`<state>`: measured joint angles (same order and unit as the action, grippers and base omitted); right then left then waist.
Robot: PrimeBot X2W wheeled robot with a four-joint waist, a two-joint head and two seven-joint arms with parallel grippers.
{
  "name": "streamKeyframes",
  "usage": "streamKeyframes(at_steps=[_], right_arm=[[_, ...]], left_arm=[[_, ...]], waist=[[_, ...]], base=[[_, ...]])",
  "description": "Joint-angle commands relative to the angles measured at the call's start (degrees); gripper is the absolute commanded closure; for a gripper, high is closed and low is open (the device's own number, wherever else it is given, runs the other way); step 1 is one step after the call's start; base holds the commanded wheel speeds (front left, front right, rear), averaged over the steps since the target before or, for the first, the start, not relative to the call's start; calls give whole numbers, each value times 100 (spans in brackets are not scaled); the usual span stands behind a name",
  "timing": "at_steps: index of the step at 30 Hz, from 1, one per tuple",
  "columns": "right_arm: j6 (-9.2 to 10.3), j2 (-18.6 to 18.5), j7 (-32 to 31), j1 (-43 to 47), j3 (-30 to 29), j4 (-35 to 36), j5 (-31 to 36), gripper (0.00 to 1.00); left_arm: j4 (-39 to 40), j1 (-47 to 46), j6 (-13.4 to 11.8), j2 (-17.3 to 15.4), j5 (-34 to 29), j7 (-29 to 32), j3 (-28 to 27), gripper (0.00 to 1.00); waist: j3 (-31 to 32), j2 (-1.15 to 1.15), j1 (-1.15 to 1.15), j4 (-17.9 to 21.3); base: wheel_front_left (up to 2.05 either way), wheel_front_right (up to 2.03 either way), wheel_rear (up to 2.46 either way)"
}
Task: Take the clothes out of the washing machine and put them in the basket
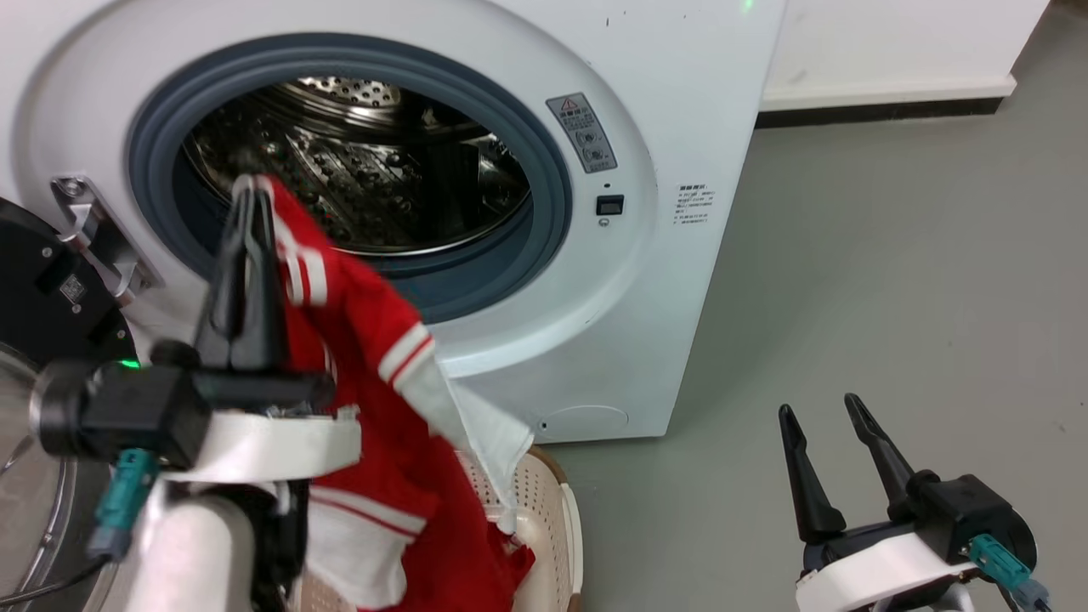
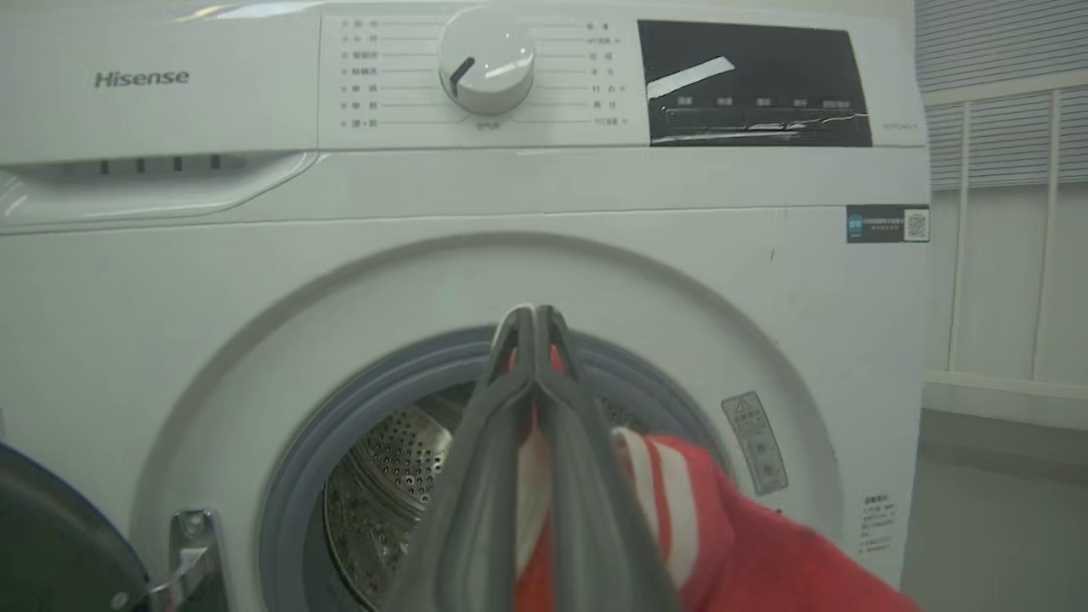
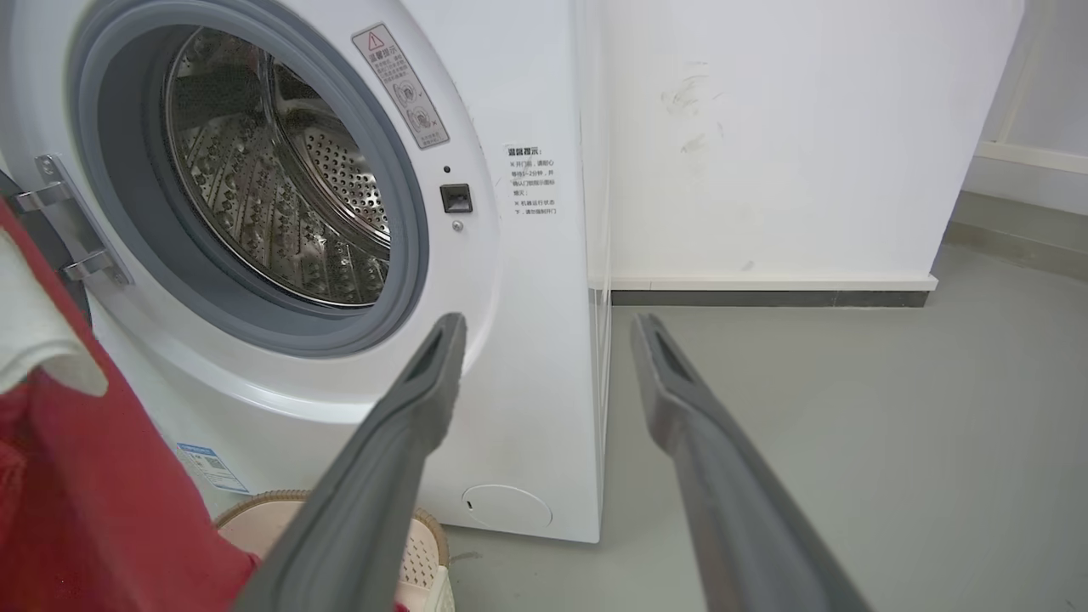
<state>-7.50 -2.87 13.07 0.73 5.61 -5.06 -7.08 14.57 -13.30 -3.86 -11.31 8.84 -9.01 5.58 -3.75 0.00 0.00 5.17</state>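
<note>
My left gripper (image 1: pixel 249 189) is shut on a red garment with white stripes (image 1: pixel 374 357), held up in front of the washing machine's (image 1: pixel 680 127) open mouth. The cloth hangs down into the cream basket (image 1: pixel 557 510) on the floor below. In the left wrist view the closed left gripper (image 2: pixel 535 319) pinches the red fabric (image 2: pixel 722 527) before the grey door ring. The steel drum (image 3: pixel 272 195) looks bare in the right wrist view. My right gripper (image 1: pixel 820 412) stands open over the floor at the lower right, nothing between its fingers (image 3: pixel 425 382).
The round black-framed door (image 1: pixel 42 297) hangs open at the far left beside my left arm. Grey floor (image 1: pixel 892 280) spreads to the right of the machine. A white wall with a dark baseboard (image 1: pixel 884 106) runs behind it.
</note>
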Motion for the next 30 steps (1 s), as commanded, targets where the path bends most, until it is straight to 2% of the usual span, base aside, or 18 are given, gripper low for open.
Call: streamKeyframes(at_steps=[1,7,11,14,20,25,30], right_arm=[[3,-1,21,-73,16,16,-22,0],[2,-1,64,-244,56,-18,-67,0],[3,-1,102,-404,92,-38,-76,0],[3,-1,123,-569,113,-37,-89,0],[3,-1,166,-988,196,1,-49,0],[3,-1,195,-1462,347,31,-42,0],[3,1,213,-1841,474,-25,-141,0]], left_arm=[[-143,180,-43,84,66,8,16,100],[-1609,869,-125,417,341,-204,121,100],[-2936,961,-6,597,599,-420,215,100],[-3989,654,119,694,771,-538,218,100],[-5668,-368,175,784,892,-621,167,100],[-6406,-1222,76,798,793,-622,-10,100],[-6977,-1841,-31,646,501,-618,-2,100]], waist=[[-95,0,0,16],[-419,0,0,33],[-726,0,0,67],[-1038,0,0,77],[-1979,0,0,97],[-2900,0,0,248],[-3610,0,0,473]], base=[[0,0,0],[0,0,0],[0,0,0],[0,0,0],[0,0,0],[0,0,0],[0,0,0]])
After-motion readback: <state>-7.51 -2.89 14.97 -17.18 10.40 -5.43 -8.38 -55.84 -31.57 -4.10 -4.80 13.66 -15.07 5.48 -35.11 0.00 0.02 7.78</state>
